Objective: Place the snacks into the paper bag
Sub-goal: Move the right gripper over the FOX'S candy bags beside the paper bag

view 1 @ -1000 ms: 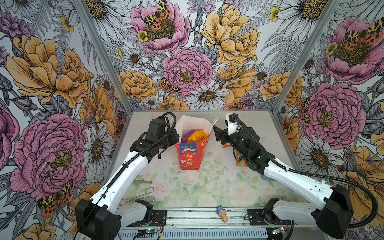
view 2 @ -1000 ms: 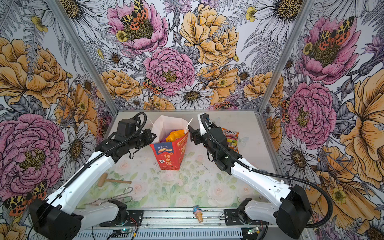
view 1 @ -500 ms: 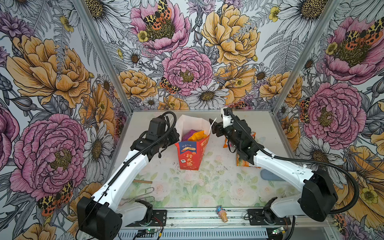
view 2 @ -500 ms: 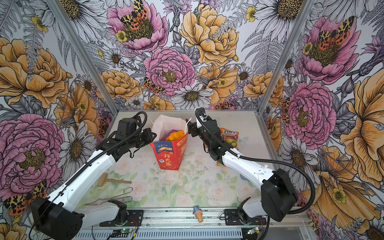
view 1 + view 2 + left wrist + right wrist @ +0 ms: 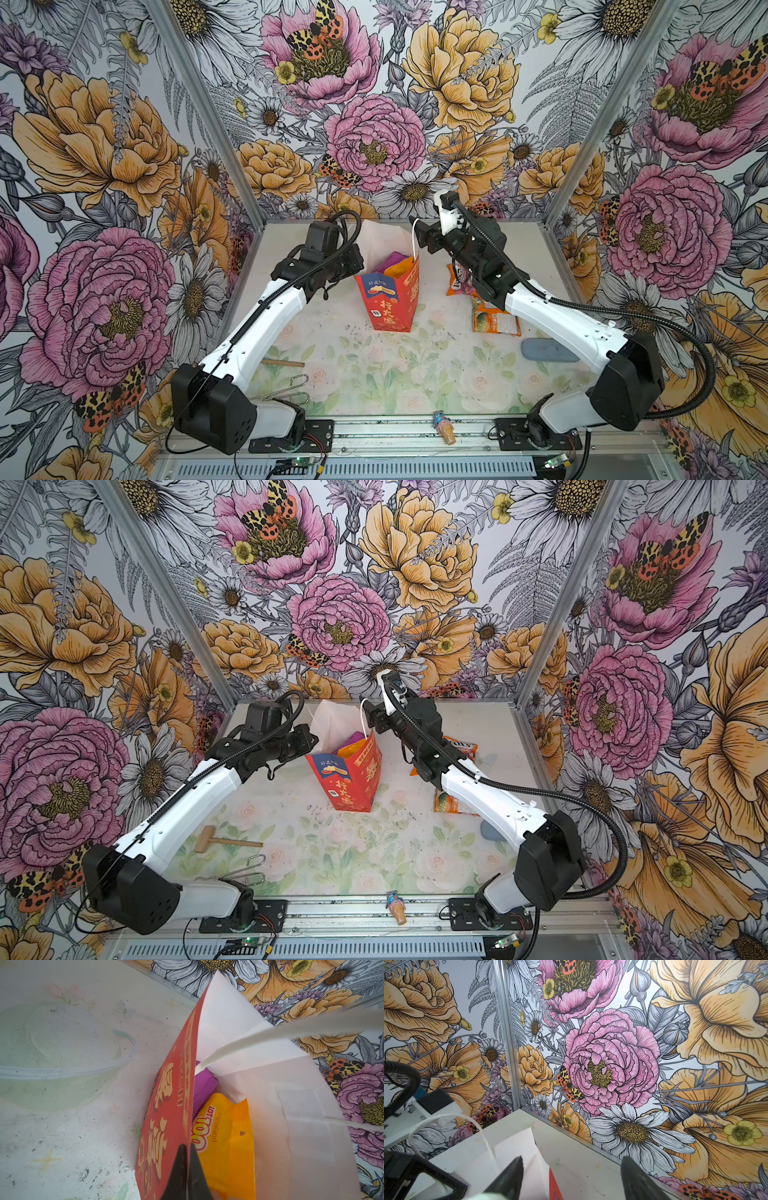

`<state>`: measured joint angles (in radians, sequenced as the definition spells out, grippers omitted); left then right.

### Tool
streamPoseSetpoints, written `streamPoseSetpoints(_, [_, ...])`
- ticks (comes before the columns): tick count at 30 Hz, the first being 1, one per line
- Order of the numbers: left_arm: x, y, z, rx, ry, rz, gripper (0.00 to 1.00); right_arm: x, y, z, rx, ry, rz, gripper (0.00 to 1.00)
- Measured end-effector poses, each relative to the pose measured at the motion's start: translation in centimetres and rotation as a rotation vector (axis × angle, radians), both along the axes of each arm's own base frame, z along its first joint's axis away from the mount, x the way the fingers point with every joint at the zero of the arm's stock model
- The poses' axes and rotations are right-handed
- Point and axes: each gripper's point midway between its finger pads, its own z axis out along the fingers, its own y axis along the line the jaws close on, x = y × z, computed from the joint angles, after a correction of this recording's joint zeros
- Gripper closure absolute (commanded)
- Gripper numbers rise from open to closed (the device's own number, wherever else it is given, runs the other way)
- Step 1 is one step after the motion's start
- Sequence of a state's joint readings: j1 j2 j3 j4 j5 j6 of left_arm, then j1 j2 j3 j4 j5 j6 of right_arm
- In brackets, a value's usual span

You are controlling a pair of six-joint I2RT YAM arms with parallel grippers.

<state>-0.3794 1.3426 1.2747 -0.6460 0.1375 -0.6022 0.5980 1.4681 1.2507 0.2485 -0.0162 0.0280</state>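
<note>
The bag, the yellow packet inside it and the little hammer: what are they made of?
The bag looks like paper: matte white inside, sharp creases, printed red outside. The yellow packet seems thin plastic film, glossy and softly creased. The little hammer is probably bare wood: pale tan, unpainted; grain too small to see.

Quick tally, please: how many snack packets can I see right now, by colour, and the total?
Purple packet, in the paper bag: 1
Yellow-orange packet, in the bag: 1
Orange FOX'S packet, on the table: 1
Orange-and-white packet, on the table: 1
Total: 4 in view; the right arm may hide more.
</note>
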Motion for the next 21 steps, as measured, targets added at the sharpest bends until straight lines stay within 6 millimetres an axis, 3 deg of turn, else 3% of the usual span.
streamPoseSetpoints(5, [-1.6, -0.7, 0.4, 0.040, -0.058, 0.004, 1.00, -0.4, -0.1, -0.8, 0.019, -0.015, 0.011, 0.25])
streamPoseSetpoints(10, [-2.9, -0.5, -3.2, 0.020, -0.025, 0.033, 1.00, -0.5, -0.3, -4.8, -0.017, 0.038, 0.005, 0.25])
streamPoseSetpoints(13, [-3.0, -0.9, -4.0, -0.004, -0.014, 0.038, 1.00, -0.5, -0.3, -4.7, -0.016, 0.036, 0.005, 0.25])
streamPoseSetpoints(21, [-3.1, -1.0, -2.0, -0.038, -0.065, 0.047, 1.00, -0.3, -0.3, -3.4, -0.035, 0.032, 0.010, 0.25])
